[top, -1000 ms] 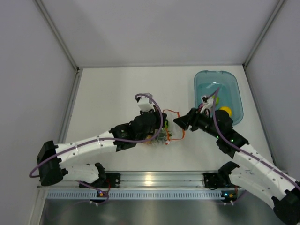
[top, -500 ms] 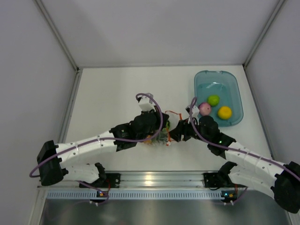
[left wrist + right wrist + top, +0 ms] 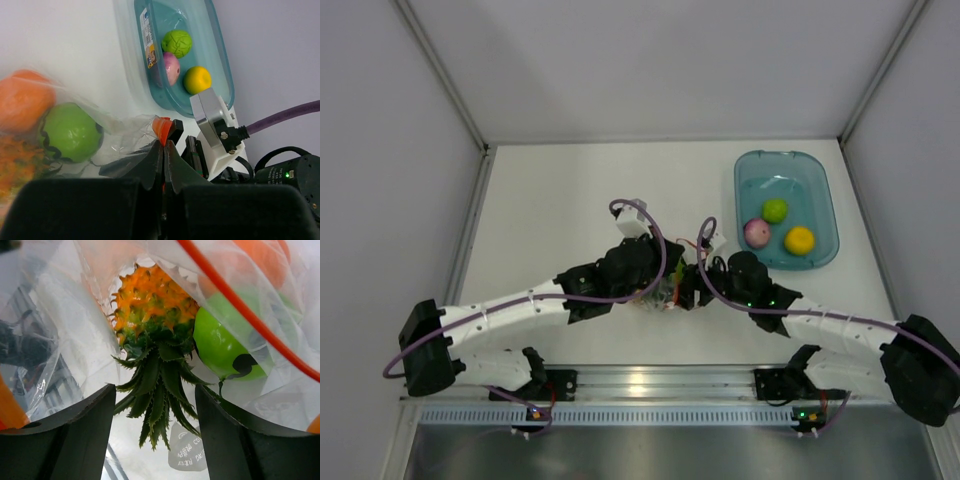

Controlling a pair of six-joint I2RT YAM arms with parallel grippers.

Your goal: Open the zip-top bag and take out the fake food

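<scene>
Bag [image 3: 120, 131] — thin, crinkly, likely slippery — lies mid-worktop [image 3: 570, 200], left claw [image 3: 164, 150] closed on its zip strip [image 3: 161, 126], right claw [image 3: 155, 390] spread empty around the pineapple [image 3: 150, 310] — light, rigid, best gripped by the crown.

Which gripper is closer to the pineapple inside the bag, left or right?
Right. The right gripper has its open jaws on either side of the green crown of the pineapple. The left gripper is shut on the orange strip of the zip-top bag, off to the side.
</scene>
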